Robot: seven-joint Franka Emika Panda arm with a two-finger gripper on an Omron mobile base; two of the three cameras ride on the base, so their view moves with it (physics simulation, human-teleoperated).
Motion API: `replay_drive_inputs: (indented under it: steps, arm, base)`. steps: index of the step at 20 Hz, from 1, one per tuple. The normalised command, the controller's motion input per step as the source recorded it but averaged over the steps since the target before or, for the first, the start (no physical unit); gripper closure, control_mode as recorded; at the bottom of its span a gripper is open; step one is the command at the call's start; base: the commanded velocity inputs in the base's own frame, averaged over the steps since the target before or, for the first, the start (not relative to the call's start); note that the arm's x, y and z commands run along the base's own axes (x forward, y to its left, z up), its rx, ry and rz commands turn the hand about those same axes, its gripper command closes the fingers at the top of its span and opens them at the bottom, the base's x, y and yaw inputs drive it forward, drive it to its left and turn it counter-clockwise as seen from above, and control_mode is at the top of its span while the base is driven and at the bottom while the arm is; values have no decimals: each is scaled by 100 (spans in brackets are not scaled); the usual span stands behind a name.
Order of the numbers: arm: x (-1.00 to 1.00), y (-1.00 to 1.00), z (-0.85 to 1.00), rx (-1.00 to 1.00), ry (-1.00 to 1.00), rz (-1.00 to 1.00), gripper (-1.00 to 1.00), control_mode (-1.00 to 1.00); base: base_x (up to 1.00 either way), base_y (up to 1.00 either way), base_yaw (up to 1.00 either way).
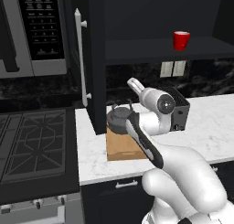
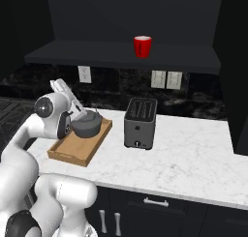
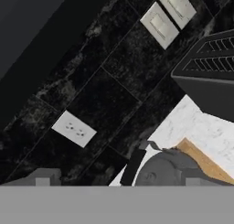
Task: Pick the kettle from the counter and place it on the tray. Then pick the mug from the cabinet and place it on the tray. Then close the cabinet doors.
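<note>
The dark grey kettle point(image 1: 119, 119) point(image 2: 87, 125) point(image 3: 164, 173) sits on the wooden tray point(image 1: 125, 150) point(image 2: 72, 146) point(image 3: 203, 161), which lies on the white marble counter point(image 1: 201, 131) point(image 2: 189, 158). My gripper point(image 1: 133, 84) point(image 2: 59, 86) point(image 3: 118, 182) hangs just above the kettle, tilted toward the back wall. It is open, with nothing between its fingers. The red mug point(image 1: 181, 39) point(image 2: 142, 46) stands upright on the shelf of the black cabinet point(image 1: 160, 49) point(image 2: 97, 57). The left cabinet door point(image 1: 93, 58) stands open, its silver bar handle facing me.
A boxy toaster point(image 1: 182, 109) point(image 2: 139, 122) point(image 3: 210, 77) stands on the counter right of the tray. A black stovetop point(image 1: 32, 141) and a microwave point(image 1: 32, 31) are at the left. Wall outlets point(image 2: 164, 79) point(image 3: 73, 129) dot the dark backsplash. The right cabinet door point(image 2: 237, 86) stands open.
</note>
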Motion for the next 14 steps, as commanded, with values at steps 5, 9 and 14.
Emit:
replay_drive_inputs:
  steps: [5, 9, 14]
  arm:
    - [-15, -26, 47, -19, 13, 0, -100, -100]
    - [-28, -30, 25, -25, 11, 0, -100, -100]
    - [-38, -53, 5, -33, 12, 5, -100, -100]
  base:
    - [0, 0, 0]
    - [0, 0, 0]
    - [0, 0, 0]
